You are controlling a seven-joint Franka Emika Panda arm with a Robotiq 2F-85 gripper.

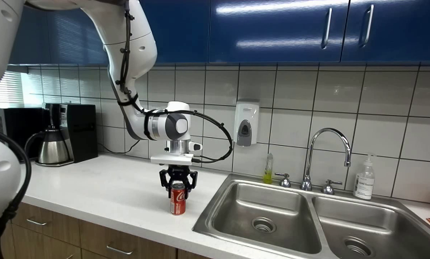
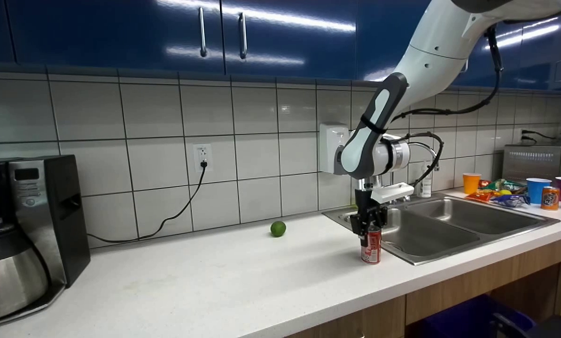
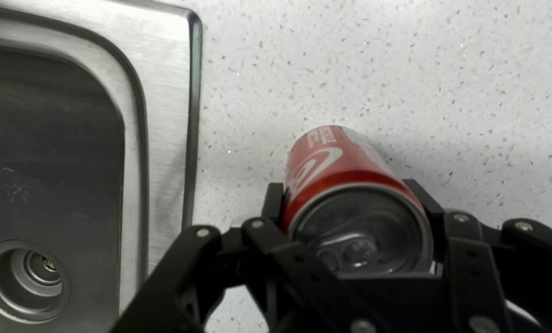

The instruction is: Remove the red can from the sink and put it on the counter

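A white tiled wall (image 2: 257, 155) and glossy blue cabinets (image 1: 272, 30) back a long white tabletop (image 2: 205, 281). The small red cylindrical can (image 1: 178, 205) with a silvery top is upright there, just beside the double-basin stainless steel sink (image 1: 318, 223); its base touches down. The black end effector (image 1: 178, 195) is parted only to the can's width, its fingers (image 3: 272, 202) gripping both sides. In the wrist view the sink is cut off. A slim clear bottle (image 1: 268, 176) holds yellow-green liquid. What the orange cup (image 2: 471, 183) and blue cup (image 2: 534, 193) contain is hidden; a black-and-steel carafe (image 2: 10, 281) is cut off in an exterior view.
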